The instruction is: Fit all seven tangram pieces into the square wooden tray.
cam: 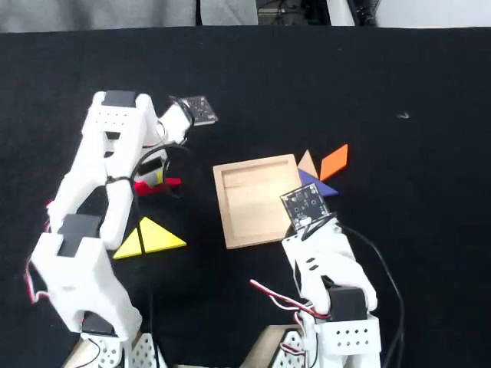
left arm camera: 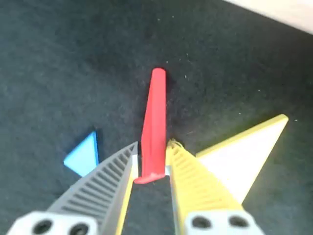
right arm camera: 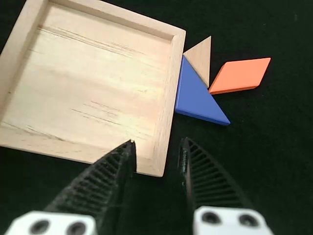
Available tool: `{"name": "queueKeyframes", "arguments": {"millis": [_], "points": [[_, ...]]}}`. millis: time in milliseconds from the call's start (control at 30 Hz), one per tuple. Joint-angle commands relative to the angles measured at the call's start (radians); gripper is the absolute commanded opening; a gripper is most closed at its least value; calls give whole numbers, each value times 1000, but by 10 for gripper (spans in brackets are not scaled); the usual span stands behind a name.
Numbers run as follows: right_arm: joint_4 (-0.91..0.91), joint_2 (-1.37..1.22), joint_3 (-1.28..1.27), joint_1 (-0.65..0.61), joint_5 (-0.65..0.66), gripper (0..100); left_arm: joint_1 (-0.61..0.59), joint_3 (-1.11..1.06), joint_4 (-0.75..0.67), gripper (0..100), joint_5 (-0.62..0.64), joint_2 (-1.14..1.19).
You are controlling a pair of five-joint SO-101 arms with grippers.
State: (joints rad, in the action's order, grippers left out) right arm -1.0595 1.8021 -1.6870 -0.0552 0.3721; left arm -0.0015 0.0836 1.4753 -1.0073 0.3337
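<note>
Robotics lab bench setup: black-covered table [cam: 430,77], two white printed arms [cam: 100,176] [cam: 330,268] with loose red wiring [cam: 276,299], bare camera boards [cam: 201,110], and cabled gear [cam: 307,11] behind the far edge.

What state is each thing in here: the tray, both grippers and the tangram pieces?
wooden tray: empty
left gripper: shut on red piece
red piece: gripped, on edge
right gripper: open, near wooden tray corner
blue triangle: flat, outside wooden tray
orange parallelogram: flat, outside wooden tray
</note>
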Motion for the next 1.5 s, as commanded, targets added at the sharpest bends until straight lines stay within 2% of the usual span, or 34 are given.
{"name": "queueKeyframes", "arguments": {"millis": [0,233,500,567,633,800,900,1000,1100,1200,1467], "points": [[-6,90,2,-14,8,155,13,-47,11,101,46,-54],[-6,90,2,-12,8,155,-7,-137,-137,101,46,6],[-6,90,2,-12,8,155,-24,-136,-204,101,41,5],[-6,90,2,-12,8,155,-30,-136,-209,88,34,6],[-6,90,2,-12,8,155,-33,-136,-201,29,-6,8],[-6,90,2,-12,8,155,-54,-148,-198,27,-20,0],[-6,90,2,-12,8,155,-28,-91,-64,29,-12,-43],[-6,90,2,-11,8,155,64,51,155,29,110,-155],[-5,93,2,-8,8,155,173,186,288,29,331,-250],[-2,93,4,-5,8,155,232,205,278,29,582,-295],[89,93,2,152,-3,155,321,272,224,30,1077,-133]]}}
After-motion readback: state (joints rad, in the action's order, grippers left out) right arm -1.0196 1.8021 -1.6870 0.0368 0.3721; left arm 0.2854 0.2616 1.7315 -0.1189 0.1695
